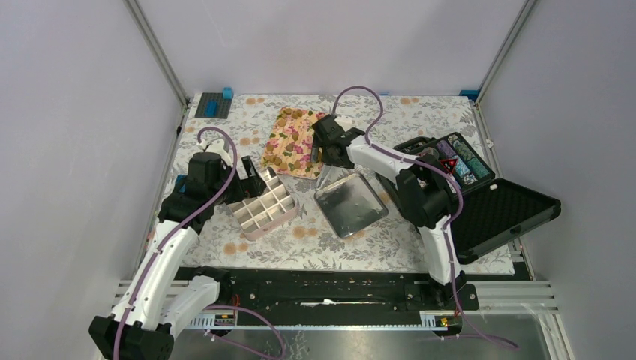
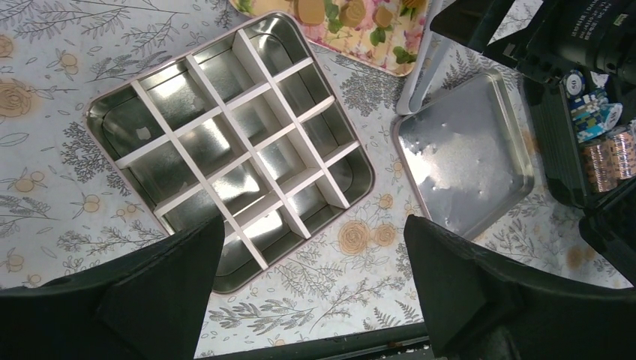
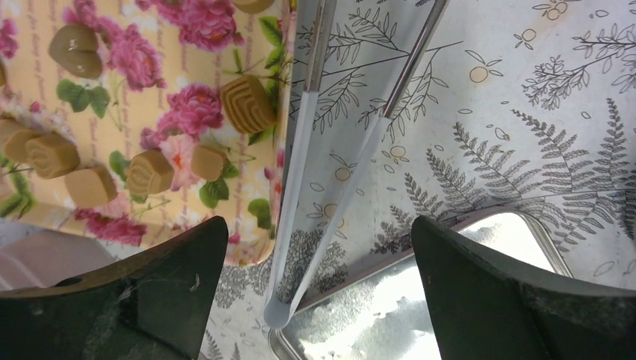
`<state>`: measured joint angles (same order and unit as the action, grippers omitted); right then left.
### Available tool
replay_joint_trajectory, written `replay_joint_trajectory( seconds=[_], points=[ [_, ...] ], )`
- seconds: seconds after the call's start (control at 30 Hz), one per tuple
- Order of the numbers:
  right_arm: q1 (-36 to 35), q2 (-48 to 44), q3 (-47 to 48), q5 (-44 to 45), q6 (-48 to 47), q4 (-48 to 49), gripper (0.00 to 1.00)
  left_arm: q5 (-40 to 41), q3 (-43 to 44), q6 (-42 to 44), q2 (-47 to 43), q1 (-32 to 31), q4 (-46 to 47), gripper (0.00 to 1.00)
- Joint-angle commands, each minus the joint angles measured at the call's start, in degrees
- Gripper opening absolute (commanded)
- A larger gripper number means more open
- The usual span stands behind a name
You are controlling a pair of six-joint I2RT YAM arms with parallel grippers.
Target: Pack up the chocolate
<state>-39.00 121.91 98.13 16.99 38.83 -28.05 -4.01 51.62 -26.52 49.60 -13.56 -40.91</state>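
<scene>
- Chocolate lies on the flowered tray, near the middle of the far edge of the counter.
- My right gripper hangs spread above the tongs, just beside that tray.
- My left gripper, also spread, hovers over the divided tin toward the left edge.

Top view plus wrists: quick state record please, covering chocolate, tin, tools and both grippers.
chocolate: on the flowered tray, none in the tin
divided tin: visible cells empty
lid: beside the tin, inside up, empty
tongs: on the cloth between tray and lid, not held
left gripper: open, above the tin
right gripper: open, above the tongs
black case: open, on the right side of the table
</scene>
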Motion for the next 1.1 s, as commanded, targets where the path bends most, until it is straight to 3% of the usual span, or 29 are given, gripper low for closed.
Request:
replay_joint_trajectory(
  seconds=[0.0, 0.63, 1.07],
  points=[
    [-0.37, 3.09, 3.93, 4.04, 1.78, -2.72, 1.0, 3.11, 1.11, 1.77, 0.52, -0.15, -0.69, 0.99],
    [1.57, 5.79, 0.4, 8.98, -0.42, -5.38, 1.0, 3.33, 1.91, 2.0, 0.64, -0.15, -1.63, 0.99],
    [3.49, 6.37, 2.93, 11.71, -6.67, -5.32, 0.97, 3.2, 1.9, 1.31, 0.58, -0.14, -1.63, 0.99]
  ],
)
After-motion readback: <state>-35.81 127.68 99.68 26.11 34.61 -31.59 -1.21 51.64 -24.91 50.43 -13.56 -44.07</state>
